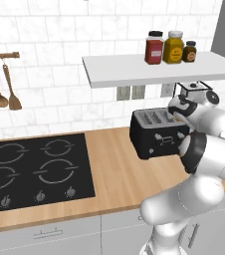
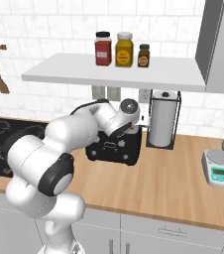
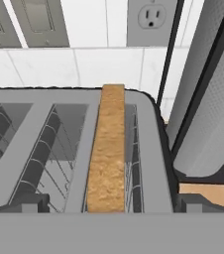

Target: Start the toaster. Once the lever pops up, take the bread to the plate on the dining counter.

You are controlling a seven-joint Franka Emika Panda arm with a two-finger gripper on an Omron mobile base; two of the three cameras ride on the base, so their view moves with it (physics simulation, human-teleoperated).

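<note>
A: Left base view: where is the toaster [image 1: 157, 133] sitting?
B: On the wooden counter [image 1: 119, 169], hob [image 1: 35, 169] lying at nine o'clock, free wood between.
A: Right base view?
B: Paper-towel holder [image 2: 162, 120] crowding it at three o'clock.
A: Hand view?
B: The bread [image 3: 107, 155] is standing on edge in the slot, running six to twelve. Jaws are spread wide, holding nothing.

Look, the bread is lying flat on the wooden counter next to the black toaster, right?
Not quite. The bread isn't lying on the counter; it stands on edge inside the slot of the black toaster nearest the paper towel roll. The hand view shows its crust poking up from the slot. The toaster does sit on the wooden counter.
</note>
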